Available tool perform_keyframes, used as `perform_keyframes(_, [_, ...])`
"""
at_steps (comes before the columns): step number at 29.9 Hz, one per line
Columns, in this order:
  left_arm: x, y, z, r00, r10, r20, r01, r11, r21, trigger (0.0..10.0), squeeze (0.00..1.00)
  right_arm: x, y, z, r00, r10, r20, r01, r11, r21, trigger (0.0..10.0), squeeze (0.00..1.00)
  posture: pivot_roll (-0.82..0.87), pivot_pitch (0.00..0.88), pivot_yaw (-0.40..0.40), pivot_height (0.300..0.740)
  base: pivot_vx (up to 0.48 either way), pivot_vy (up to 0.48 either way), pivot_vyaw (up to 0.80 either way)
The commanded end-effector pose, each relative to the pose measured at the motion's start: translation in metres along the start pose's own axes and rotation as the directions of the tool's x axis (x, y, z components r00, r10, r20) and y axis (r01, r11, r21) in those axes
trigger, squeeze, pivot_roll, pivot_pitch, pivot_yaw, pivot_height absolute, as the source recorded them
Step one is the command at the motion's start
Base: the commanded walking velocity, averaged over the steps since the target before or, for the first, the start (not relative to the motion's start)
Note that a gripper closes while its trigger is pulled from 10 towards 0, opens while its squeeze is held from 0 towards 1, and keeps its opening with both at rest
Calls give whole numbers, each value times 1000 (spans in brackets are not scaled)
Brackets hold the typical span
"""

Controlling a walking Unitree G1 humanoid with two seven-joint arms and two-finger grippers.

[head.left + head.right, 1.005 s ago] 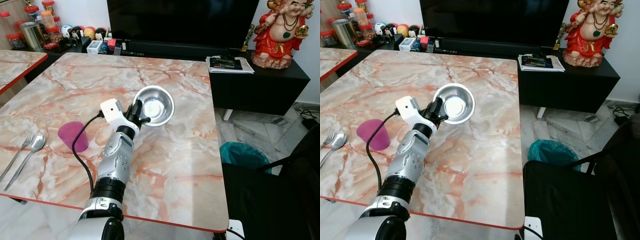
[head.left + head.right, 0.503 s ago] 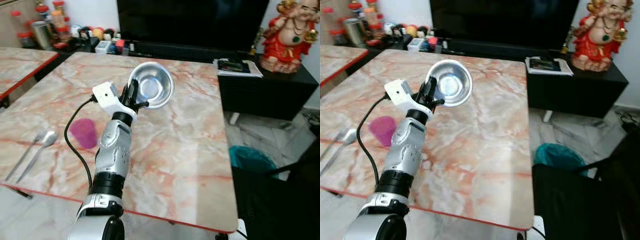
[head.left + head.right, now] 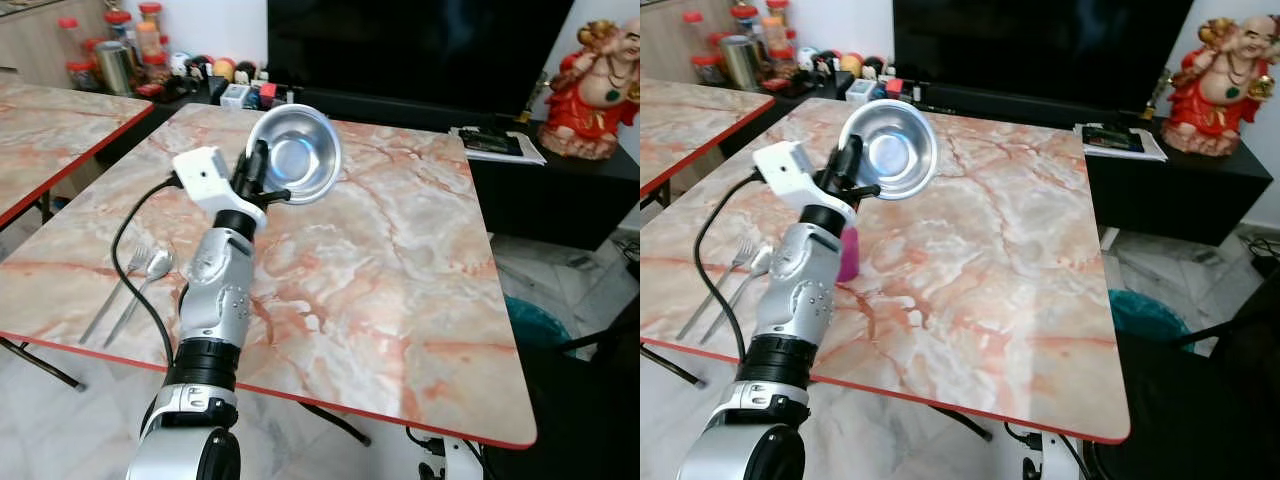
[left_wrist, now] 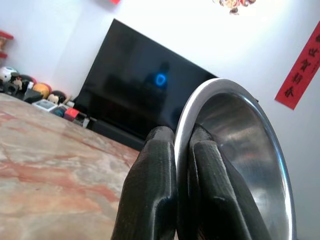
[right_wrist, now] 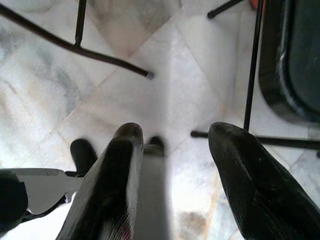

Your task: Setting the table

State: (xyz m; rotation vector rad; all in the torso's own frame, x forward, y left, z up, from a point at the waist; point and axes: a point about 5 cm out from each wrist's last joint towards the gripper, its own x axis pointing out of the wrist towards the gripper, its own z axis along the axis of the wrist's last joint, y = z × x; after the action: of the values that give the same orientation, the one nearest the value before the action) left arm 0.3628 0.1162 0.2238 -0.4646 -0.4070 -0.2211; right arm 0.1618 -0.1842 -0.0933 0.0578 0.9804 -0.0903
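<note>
1. Left end effector (image 3: 262,172) is pinching the rim of the steel bowl (image 3: 293,155), one finger inside and one outside; the bowl is held up off the marble worktop (image 3: 400,260), tilted on edge with its mouth facing you.
2. Left eye view: fork (image 3: 112,291) and spoon (image 3: 141,283) lie side by side near the worktop's left front edge, well apart from the bowl. Your raised arm hides the spot just to the right of them, so check there before lowering.
3. Right eye view: same grip on the bowl, and a pink cup (image 3: 848,254) peeks out beside your forearm, standing on the worktop to the right of the cutlery. Black chair (image 3: 1210,410) sits off the right front corner.
4. Left wrist view: fingers (image 4: 152,190) are pressed onto the rim with the metal between them; grip looks narrow, right at the edge, so the bowl could pivot.
5. Right wrist view: right end effector (image 5: 172,165) hangs idle, fingers spread, over the tiled floor (image 5: 45,90) and chair legs.
6. To do this step well: level the bowl first, move slowly, lower it mouth up beside the cutlery without touching the cup, let go only once the base rests flat.
</note>
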Motion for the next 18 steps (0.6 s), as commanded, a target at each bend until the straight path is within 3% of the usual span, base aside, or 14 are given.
perform_keyframes(1, [3, -8, 4, 1000, -18, 9, 18, 1000, -6, 10000, 0, 1, -3, 6, 1000, -11, 20, 11, 1000, 3, 10000, 0, -86, 0, -28, 740, 0, 315, 0])
perform_keyframes(18, [6, -4, 11, 1000, -14, 13, 14, 1000, 17, 10000, 0, 2, 1, 12, 999, -1, 35, 1, 1000, 3, 10000, 0, -80, 0, -24, 740, 0, 342, 0])
